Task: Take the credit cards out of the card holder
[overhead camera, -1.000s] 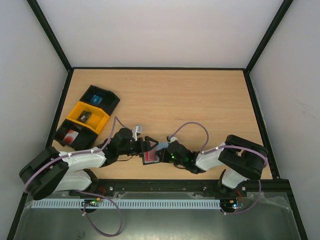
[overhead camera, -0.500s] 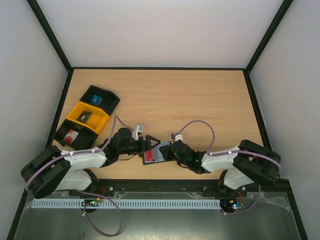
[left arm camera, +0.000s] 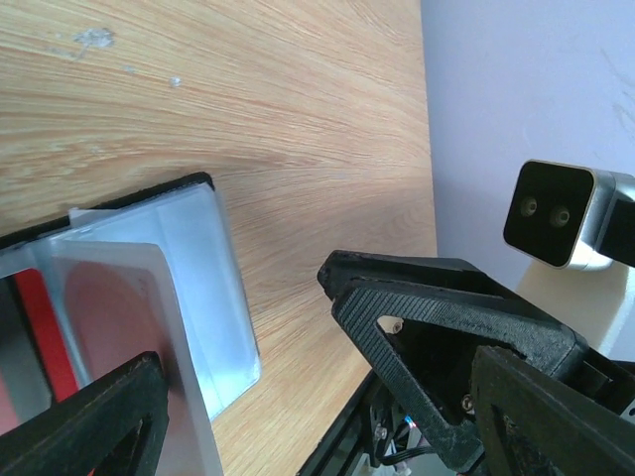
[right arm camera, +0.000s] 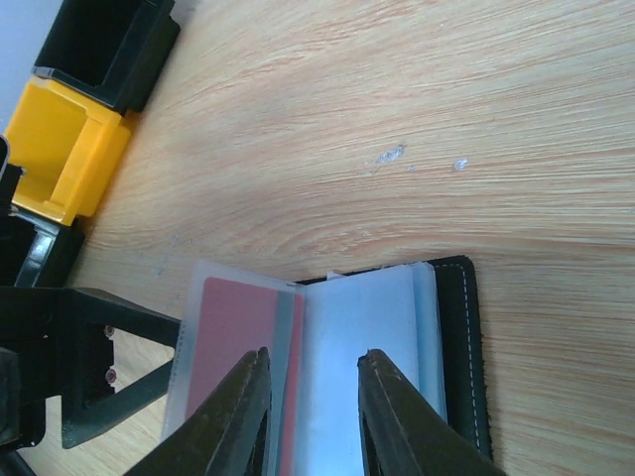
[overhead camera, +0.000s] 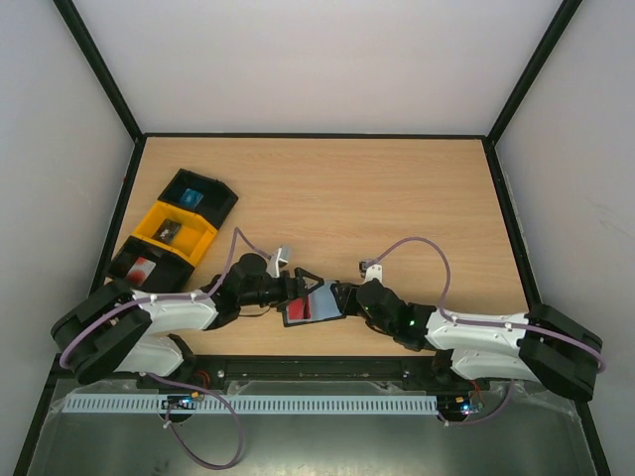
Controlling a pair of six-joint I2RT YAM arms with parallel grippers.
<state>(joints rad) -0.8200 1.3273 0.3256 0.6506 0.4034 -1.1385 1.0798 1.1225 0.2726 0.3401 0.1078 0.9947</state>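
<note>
At lower centre, the card holder (overhead camera: 316,302) lies open on the surface (overhead camera: 397,198). The left gripper (overhead camera: 299,291) is spread wide beside it, and the right gripper (right arm camera: 315,355) is slightly parted above its clear sleeves (right arm camera: 357,317).

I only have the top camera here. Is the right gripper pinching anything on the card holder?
Observer: No. The right wrist view shows the right gripper with its fingers parted, a gap between them, over the card holder's clear sleeves.
Operator: The red thing I see, is it loose?
Observer: No. In that view the red card lies under a clear sleeve, not out on the table.
Operator: And the left gripper?
Observer: The left wrist view shows the left gripper wide open with nothing spanning its jaws. A sleeve runs past one finger; I cannot tell whether they touch.
</note>
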